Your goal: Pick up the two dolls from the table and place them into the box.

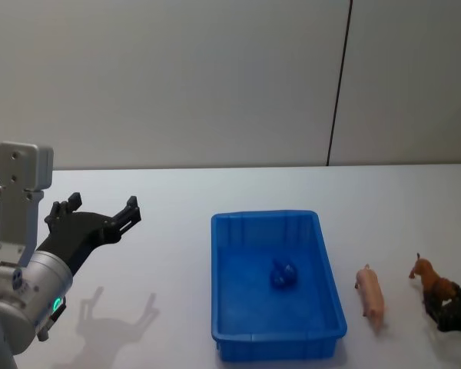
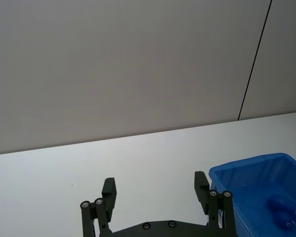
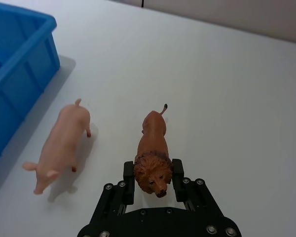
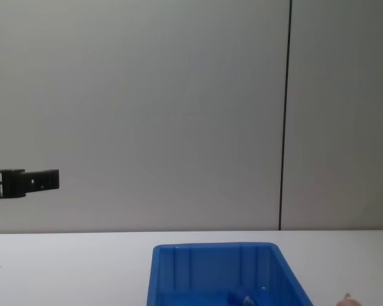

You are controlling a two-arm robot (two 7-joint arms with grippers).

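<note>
The dark blue doll (image 1: 283, 274) lies in the box (image 1: 276, 219), the pink pig (image 3: 61, 143) on the tabletop (image 1: 161, 254) beside it. The right claw (image 3: 153, 168) sits around the head of a lion (image 3: 153, 140), grip I cannot tell, so the wrong toy may go in; the left claw (image 1: 104, 204) hangs released

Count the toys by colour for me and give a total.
Dark blue: 1, toy in the bin
Pink: 1, pig
Brown: 1, lion
Total: 3
</note>
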